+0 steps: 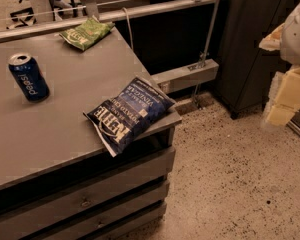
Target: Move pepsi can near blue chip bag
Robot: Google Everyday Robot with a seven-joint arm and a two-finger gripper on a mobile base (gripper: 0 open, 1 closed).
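The pepsi can [29,77], dark blue with a silver top, stands upright on the left part of the grey table [65,129]. The blue chip bag [130,113], a navy Kettle bag with white lettering, lies flat at the table's near right corner and overhangs the edge a little. The can and the bag are well apart. My gripper [284,101], pale yellow and white, hangs at the right edge of the view, over the floor. It is far to the right of the bag and holds nothing that I can see.
A smaller green chip bag [86,33] lies at the table's far edge. The table has drawers [85,201] below. A metal rail [140,11] runs behind it. A dark cabinet [250,44] stands at the right on the speckled floor [230,184].
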